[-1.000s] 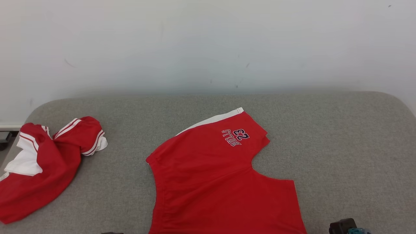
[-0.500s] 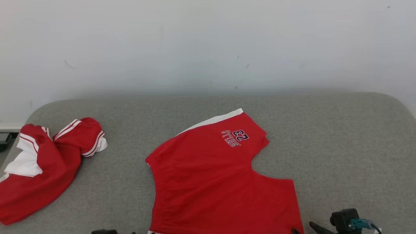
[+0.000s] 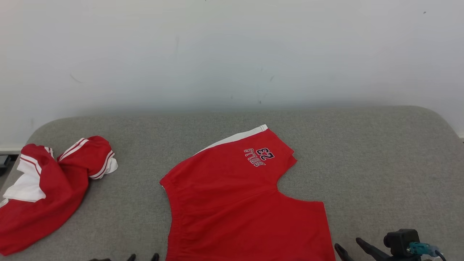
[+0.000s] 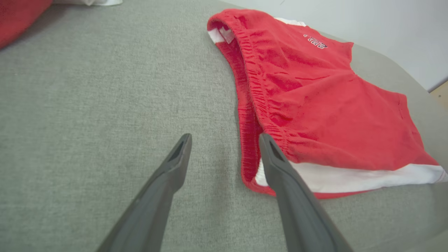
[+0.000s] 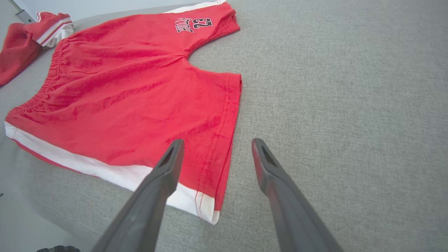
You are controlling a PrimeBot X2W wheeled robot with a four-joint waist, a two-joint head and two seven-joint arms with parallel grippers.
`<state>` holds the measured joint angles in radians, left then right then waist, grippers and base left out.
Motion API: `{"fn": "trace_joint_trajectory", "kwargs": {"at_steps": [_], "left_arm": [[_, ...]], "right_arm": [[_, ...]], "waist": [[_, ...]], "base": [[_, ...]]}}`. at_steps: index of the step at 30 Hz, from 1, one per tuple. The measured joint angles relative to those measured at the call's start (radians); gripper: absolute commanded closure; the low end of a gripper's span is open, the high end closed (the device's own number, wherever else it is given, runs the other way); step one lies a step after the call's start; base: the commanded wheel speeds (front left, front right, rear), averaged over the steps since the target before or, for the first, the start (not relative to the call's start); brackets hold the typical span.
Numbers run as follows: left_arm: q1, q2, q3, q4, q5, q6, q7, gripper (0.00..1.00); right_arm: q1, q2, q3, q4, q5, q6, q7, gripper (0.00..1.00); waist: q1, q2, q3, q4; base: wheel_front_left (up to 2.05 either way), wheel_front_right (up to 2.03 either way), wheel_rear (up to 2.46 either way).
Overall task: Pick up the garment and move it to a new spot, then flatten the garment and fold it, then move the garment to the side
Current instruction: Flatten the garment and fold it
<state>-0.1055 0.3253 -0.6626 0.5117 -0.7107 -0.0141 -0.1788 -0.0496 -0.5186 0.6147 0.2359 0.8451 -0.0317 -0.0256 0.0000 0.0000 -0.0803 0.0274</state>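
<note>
Head view: the shorts (image 3: 235, 203) lie spread flat at mid-worktop (image 3: 380, 163) near the front edge, waistband toward our left, both legs toward our right, with no fold in them. A second red garment (image 3: 47, 192) sits crumpled at the far left, well apart. The left tool (image 3: 143, 257) shows just its tips beside the waistband corner; the right tool (image 3: 346, 243) sits beside the near leg hem. Left wrist view: the left tool's jaws stand wide and hold nothing. One finger overlaps the near waistband corner; we cannot tell if it touches. Right wrist view: the right tool's jaws are also wide and empty, straddling the near leg's hem edge. We judge that moving and flattening look done. Folding and shifting the shorts aside are still left.
</note>
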Motion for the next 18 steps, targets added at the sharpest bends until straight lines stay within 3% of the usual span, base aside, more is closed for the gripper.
{"fn": "trace_joint_trajectory", "kwargs": {"at_steps": [7,12,18], "left_arm": [[-0.001,0.019,0.05,-0.08,0.011,0.063,-0.042,0.0],[0.001,0.02,0.105,-0.121,0.011,0.104,-0.061,0.0],[0.03,0.019,0.155,-0.156,0.025,0.121,-0.068,0.0]], "right_arm": [[-0.004,0.0,-0.041,-0.038,-0.014,-0.036,-0.058,0.0],[-0.041,0.019,-0.07,-0.046,-0.028,-0.043,-0.117,0.0],[-0.045,0.04,-0.099,-0.04,-0.047,-0.058,-0.18,0.0]], "waist": [[0.0,0.0,-0.004,0.003],[0.0,0.0,-0.004,-0.01],[0.0,0.0,0.0,-0.035]], "base": [[0.0,0.0,0.0],[0.0,0.0,0.0],[0.0,0.0,0.0]]}}
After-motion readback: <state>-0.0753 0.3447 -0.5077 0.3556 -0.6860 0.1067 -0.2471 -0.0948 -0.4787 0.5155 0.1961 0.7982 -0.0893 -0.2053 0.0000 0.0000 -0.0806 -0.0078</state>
